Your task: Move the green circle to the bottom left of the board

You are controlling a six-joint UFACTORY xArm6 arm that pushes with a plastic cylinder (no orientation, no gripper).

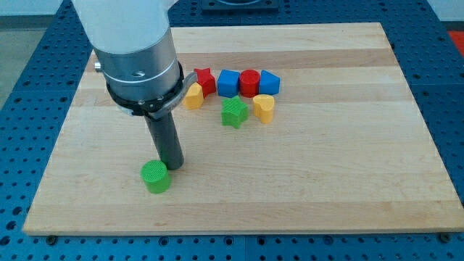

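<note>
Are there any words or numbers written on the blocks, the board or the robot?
None: no words, numbers, labels or signs show anywhere in this view.
The wooden board is plain.
The green circle, green star, red star and the other blocks are plain coloured, with no print.
The arm's housing above my tip shows no marking.

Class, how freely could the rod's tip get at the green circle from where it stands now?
Probably freely. My tip already sits right beside the green circle, on its upper right; whether they touch is unclear. Nothing stands between them, and the other blocks cluster farther toward the view's top.
</note>
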